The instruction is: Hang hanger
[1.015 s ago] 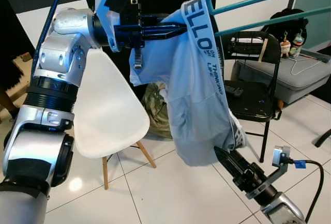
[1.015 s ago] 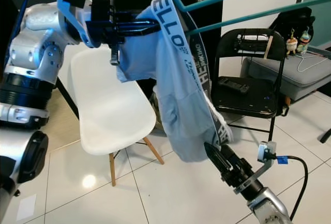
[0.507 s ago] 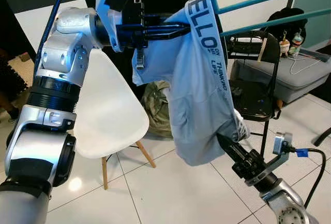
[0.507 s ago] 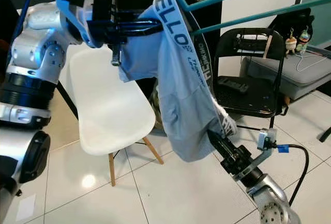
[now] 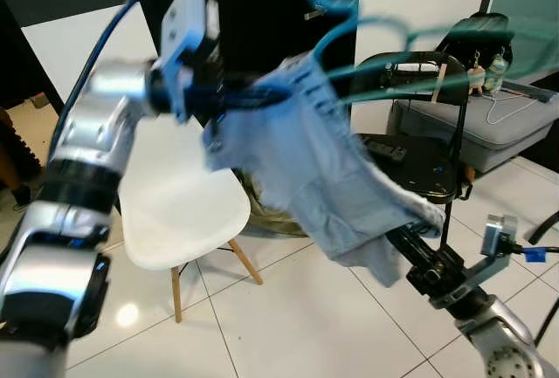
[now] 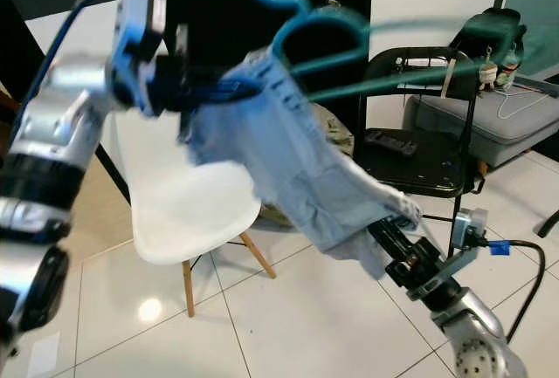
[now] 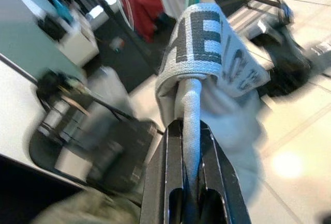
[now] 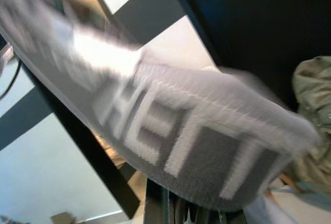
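Observation:
A teal hanger (image 5: 348, 22) hangs blurred at the top, its hook up. Light blue-grey underwear (image 5: 323, 164) with a lettered grey waistband (image 7: 207, 48) is draped on it. My left gripper (image 5: 262, 94) is raised at the upper left and shut on a fold of the waistband (image 7: 190, 125). My right gripper (image 5: 400, 237) reaches up from the lower right and is shut on the garment's lower end, with the waistband (image 8: 176, 146) lying across its fingers. The cloth is stretched slantwise between the two grippers.
A white shell chair (image 5: 175, 212) stands just behind the left arm. A black folding chair (image 5: 428, 155) is at the right, a grey cushioned seat (image 5: 502, 125) beyond it. An olive bag (image 5: 262, 208) lies on the white tiled floor between the chairs.
The picture has gone blurred with motion. The left gripper has dropped a little with the waistband. The right gripper has risen and moved right, pulling the cloth out slantwise. The hanger's hook has come into view.

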`<state>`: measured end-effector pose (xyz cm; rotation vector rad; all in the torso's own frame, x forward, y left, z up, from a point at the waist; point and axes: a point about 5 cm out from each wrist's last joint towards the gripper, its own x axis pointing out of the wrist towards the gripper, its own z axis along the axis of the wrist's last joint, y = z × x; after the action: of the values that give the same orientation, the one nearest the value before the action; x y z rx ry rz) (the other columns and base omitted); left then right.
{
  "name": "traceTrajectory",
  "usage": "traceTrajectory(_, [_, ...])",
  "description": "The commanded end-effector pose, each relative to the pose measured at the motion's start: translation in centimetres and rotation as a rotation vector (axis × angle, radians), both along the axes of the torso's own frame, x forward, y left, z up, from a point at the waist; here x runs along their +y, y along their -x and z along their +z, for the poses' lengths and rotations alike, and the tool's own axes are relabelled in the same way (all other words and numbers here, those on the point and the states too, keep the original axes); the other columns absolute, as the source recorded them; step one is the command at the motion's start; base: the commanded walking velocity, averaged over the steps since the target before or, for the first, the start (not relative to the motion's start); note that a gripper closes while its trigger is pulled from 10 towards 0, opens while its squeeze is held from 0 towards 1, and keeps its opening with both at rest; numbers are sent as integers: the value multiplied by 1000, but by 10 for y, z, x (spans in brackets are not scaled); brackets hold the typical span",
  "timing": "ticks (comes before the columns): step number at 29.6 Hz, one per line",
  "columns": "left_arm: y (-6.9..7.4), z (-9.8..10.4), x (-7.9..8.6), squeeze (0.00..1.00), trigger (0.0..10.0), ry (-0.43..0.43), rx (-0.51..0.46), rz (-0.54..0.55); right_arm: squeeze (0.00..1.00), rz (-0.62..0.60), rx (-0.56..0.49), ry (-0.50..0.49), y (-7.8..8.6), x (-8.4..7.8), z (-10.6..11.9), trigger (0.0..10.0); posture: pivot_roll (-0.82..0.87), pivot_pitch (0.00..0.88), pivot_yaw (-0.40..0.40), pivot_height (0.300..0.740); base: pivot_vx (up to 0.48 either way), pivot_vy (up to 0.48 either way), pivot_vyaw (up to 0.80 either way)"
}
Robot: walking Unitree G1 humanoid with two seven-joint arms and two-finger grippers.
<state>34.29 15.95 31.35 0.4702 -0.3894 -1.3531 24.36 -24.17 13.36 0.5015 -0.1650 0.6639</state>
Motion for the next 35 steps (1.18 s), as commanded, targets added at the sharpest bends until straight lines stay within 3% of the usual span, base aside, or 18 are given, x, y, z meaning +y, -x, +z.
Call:
traceTrajectory(1, [5, -2, 16, 0, 0, 14, 29, -6, 0, -15, -18, 0, 3, -3, 3, 0, -31, 0, 105, 740, 0, 0, 0])
traceTrajectory(4, [5, -2, 16, 0, 0, 14, 29, -6, 0, -15, -18, 0, 3, -3, 3, 0, -31, 0, 105, 740, 0, 0, 0])
traceTrajectory(11, [14, -7, 35, 0, 0, 67, 74, -8, 0, -47, -18, 16, 4, -13, 6, 0, -21, 0, 102, 740, 0, 0, 0])
traceTrajectory(13, [22, -7, 48, 0, 0, 80, 89, -13, 0, -56, -20, 24, 4, -16, 7, 0, -18, 0, 101, 740, 0, 0, 0])
traceTrajectory(17, [27, -9, 52, 0, 0, 68, 111, -36, 0, -61, -18, 29, 4, -17, 7, 0, -16, 0, 102, 740, 0, 0, 0])
traceTrajectory(20, [32, -13, 56, 0, 0, 41, 137, -55, 0, -65, -16, 32, 5, -19, 7, 0, -16, 0, 102, 740, 0, 0, 0])
traceTrajectory(21, [35, -20, 59, 0, 0, -18, 166, -52, 0, -69, -16, 39, 5, -21, 7, 0, -13, 0, 105, 740, 0, 0, 0])
traceTrajectory(23, [35, -20, 59, 0, 0, -18, 166, -52, 0, -69, -16, 39, 5, -21, 7, 0, -13, 0, 105, 740, 0, 0, 0])
traceTrajectory(24, [37, -29, 62, 0, 0, -88, 191, -37, 0, -73, -19, 48, 5, -24, 9, 0, -12, 0, 105, 740, 0, 0, 0])
traceTrajectory(25, [37, -29, 62, 0, 0, -88, 191, -37, 0, -73, -19, 48, 5, -24, 9, 0, -12, 0, 105, 740, 0, 0, 0])
traceTrajectory(28, [34, -43, 68, 0, 0, -220, 199, 48, 0, -77, -25, 61, 5, -28, 12, 0, -11, 0, 107, 740, 0, 0, 0])
traceTrajectory(31, [31, -47, 71, 0, 0, -278, 178, 139, 0, -78, -32, 68, 5, -30, 14, 0, -11, 0, 107, 740, 0, 0, 0])
traceTrajectory(35, [26, -47, 74, 0, 0, -283, 142, 237, 0, -75, -37, 75, 6, -31, 15, 0, -7, 0, 107, 740, 0, 0, 0])
